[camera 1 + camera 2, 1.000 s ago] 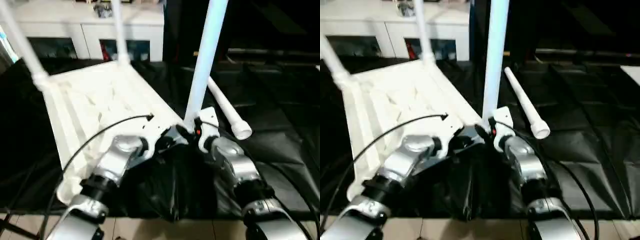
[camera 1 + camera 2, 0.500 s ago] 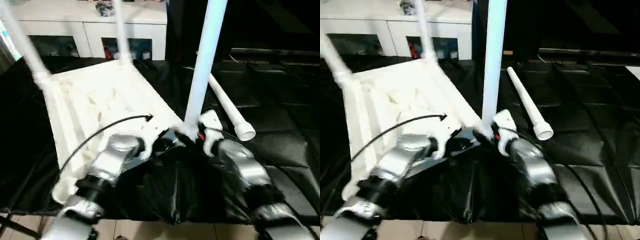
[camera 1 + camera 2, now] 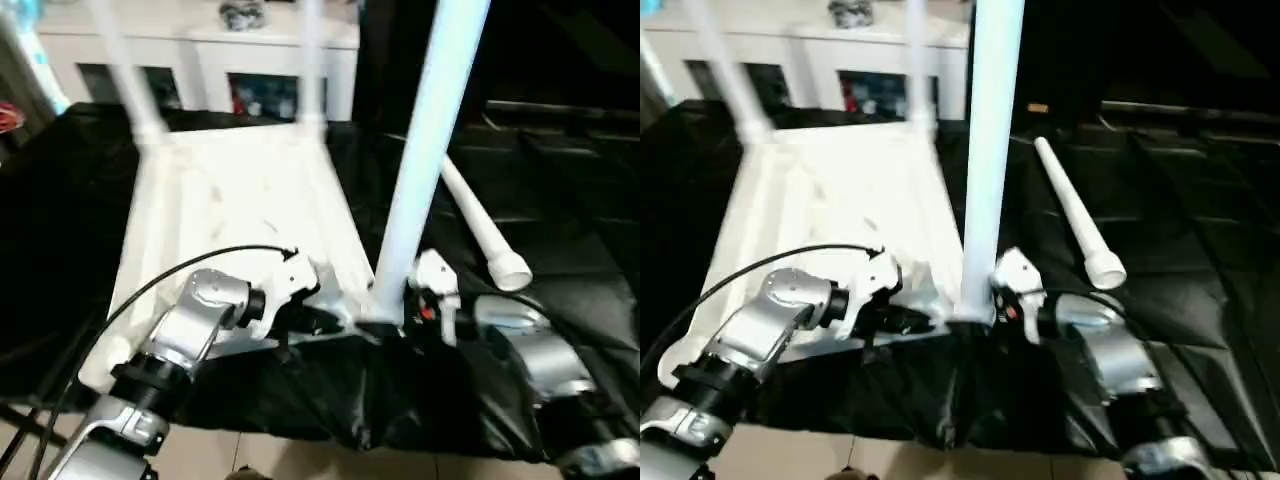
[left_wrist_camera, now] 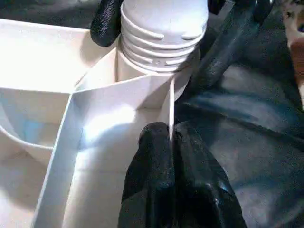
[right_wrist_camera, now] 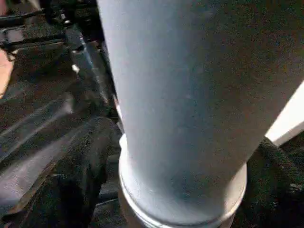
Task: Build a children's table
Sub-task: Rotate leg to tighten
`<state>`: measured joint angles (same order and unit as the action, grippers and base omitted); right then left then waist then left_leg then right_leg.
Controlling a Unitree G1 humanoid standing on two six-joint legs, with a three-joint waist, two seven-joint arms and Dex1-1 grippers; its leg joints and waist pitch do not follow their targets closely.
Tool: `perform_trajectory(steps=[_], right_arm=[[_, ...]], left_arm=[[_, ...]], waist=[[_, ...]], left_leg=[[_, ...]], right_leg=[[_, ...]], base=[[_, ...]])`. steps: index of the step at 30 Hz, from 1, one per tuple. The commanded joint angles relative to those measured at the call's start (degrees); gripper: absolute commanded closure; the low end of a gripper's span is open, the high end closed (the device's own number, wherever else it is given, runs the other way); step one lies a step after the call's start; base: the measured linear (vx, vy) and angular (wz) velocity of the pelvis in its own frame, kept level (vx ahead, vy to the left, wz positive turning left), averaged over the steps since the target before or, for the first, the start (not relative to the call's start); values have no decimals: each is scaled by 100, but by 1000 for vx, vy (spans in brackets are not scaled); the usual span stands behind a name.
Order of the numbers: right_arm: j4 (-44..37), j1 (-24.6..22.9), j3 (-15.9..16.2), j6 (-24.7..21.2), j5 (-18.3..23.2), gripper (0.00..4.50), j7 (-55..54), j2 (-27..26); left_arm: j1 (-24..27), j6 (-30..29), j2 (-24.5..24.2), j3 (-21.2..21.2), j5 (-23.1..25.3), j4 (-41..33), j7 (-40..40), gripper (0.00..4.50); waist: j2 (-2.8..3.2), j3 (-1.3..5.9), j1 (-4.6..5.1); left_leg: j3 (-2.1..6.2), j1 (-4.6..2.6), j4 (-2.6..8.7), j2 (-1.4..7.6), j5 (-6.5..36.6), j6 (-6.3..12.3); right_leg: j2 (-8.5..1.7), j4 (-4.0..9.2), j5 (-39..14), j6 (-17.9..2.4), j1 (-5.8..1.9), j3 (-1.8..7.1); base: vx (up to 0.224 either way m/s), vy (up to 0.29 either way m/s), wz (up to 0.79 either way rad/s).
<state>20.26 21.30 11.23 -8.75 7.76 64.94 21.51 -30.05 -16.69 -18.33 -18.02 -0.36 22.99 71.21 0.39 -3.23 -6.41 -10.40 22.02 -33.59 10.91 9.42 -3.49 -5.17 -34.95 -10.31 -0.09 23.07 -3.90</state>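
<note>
L pincer (image 4: 172,142) on thin rib (image 4: 170,107).

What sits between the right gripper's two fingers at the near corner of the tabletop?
The base of an upright table leg, between the right gripper's fingers in the right wrist view, standing in the tabletop's near corner.

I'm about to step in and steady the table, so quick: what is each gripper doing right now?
Left gripper: fingers shut on a thin rib of the table top.
Right gripper: fingers wide apart, one on each side of the upright leg; a grip cannot be told.
</note>
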Motion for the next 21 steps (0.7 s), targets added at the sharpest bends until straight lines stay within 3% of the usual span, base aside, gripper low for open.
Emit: perform_trajectory(steps=[1, 8, 12, 17, 18, 21], right_arm=[[-303, -49, 373, -89, 103, 98, 329, -94], [-496, -103, 456, -289, 174, 143, 434, -115], [-289, -46, 386, -368, 84, 170, -9, -402], [431, 250, 272, -248, -365, 176, -1257, -930], [654, 351, 183, -233, -436, 177, -1654, -1096], [1367, 712, -164, -178, -483, 177, -2758, -1563]], left_arm=[[-130, 143, 110, -256, -149, -147, 130, 450], [-95, 152, 25, -258, -113, -154, 283, 450], [-73, 156, 117, -203, -83, -157, 38, 450], [-137, 83, 533, 78, -42, -12, -845, 450], [-138, 55, 609, 112, -14, -13, -1009, 450], [-140, -157, 953, 305, 87, 3, -1798, 450]], waist=[[-56, 356, 25], [-57, 373, 10], [-57, 368, 15], [-41, 333, 86], [-56, 312, 163], [-57, 314, 306]], left_leg=[[79, -132, 441, 249, 1718, 182], [75, -121, 433, 248, 1535, 202], [75, -111, 430, 243, 1532, 191], [96, -149, 456, 227, 1912, -19], [135, -125, 470, 208, 2124, -132], [190, -101, 476, 187, 2311, -216]], right_leg=[[-354, 510, -1983, -1067, -223, 263], [-345, 468, -1663, -1143, -230, 260], [-350, 469, -1684, -1145, -236, 260], [-358, 539, -2378, -1012, -186, 241], [-375, 571, -2834, -863, -206, 210], [-383, 616, -3198, -668, -211, 168]], base=[[0, 0, 0], [0, 0, 0], [0, 0, 0], [0, 0, 0], [0, 0, 0], [0, 0, 0]])
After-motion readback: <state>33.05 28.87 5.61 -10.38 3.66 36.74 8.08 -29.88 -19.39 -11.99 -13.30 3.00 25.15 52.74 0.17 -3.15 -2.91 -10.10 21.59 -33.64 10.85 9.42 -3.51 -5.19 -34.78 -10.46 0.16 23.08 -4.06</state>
